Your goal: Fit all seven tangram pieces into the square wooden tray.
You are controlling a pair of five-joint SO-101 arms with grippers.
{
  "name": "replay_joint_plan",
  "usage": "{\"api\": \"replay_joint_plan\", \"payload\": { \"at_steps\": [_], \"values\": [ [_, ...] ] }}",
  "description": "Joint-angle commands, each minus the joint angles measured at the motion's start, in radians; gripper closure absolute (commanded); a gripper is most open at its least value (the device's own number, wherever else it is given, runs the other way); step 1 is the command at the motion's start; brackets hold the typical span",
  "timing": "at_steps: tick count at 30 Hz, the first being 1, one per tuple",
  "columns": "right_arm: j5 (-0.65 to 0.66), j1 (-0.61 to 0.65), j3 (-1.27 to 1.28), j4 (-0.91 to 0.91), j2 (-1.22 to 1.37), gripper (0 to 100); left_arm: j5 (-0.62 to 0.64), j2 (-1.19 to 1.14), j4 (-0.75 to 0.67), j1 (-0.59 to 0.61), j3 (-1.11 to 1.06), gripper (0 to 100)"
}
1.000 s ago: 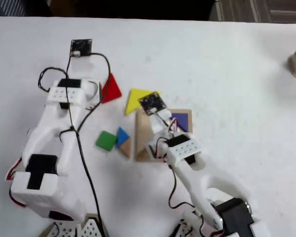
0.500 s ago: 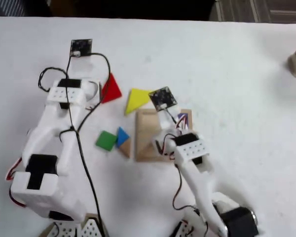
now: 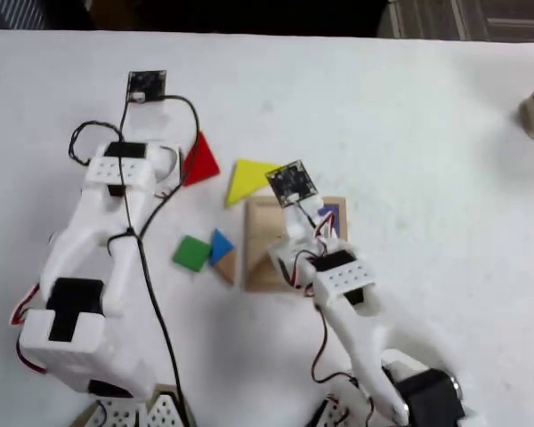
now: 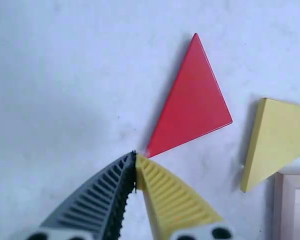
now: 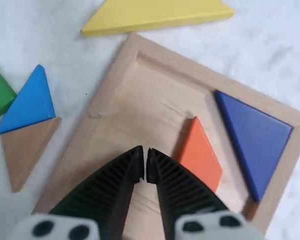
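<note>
Standing by the table, I count two of the seven pieces home. The square wooden tray (image 5: 109, 90) sits mid-table under the right arm. A large blue triangle (image 5: 255, 135) lies flat along its right side, up in the far right corner. An orange four-sided piece (image 5: 200, 155) lies just beside that triangle, toward the tray's middle. Most of the tray floor is bare wood.

Five pieces are left on the table:
- The yellow triangle (image 3: 247, 178) lies just past the tray's far left corner.
- The red triangle (image 4: 192, 100) lies a little left of the yellow one and apart from it.
- The green square (image 3: 191, 253), the small blue triangle (image 3: 220, 246) and the plain wooden triangle (image 3: 227, 265) huddle together left of the tray. The blue and wooden ones touch along an edge.

The right gripper (image 5: 145, 162) hangs over the bare part of the tray floor, next to the orange piece. Its jaws are pressed almost together and carry nothing. The left gripper (image 4: 135, 162) is closed and empty too, with its tip right at the near corner of the red triangle.

My guess is that the job is under a third done. The two big triangles and the three small pieces all need fetching, and no piece is being held.
</note>
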State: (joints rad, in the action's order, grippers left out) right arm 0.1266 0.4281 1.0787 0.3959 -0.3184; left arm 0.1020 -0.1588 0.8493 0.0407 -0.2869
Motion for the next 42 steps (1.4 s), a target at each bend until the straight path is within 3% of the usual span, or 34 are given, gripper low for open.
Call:
{"api": "replay_joint_plan", "payload": {
  "at_steps": [1,7,12,24,42],
  "values": [
    [0.009,-0.024,-0.080,0.056,0.022,98.1,-0.006,0.022,-0.023,0.012,0.046,98],
    [0.009,-0.107,-0.098,0.091,0.033,98.1,-0.012,0.022,-0.023,0.012,0.046,98],
    [0.009,-0.134,-0.098,0.093,0.033,98.1,-0.101,0.022,-0.023,0.012,0.046,98],
    [0.006,-0.209,-0.092,0.094,-0.041,98.1,-0.100,0.024,-0.098,0.012,0.011,98],
    [0.008,-0.213,-0.008,0.091,-0.125,98.1,-0.098,0.024,-0.098,0.012,0.011,98]
  ]
}}
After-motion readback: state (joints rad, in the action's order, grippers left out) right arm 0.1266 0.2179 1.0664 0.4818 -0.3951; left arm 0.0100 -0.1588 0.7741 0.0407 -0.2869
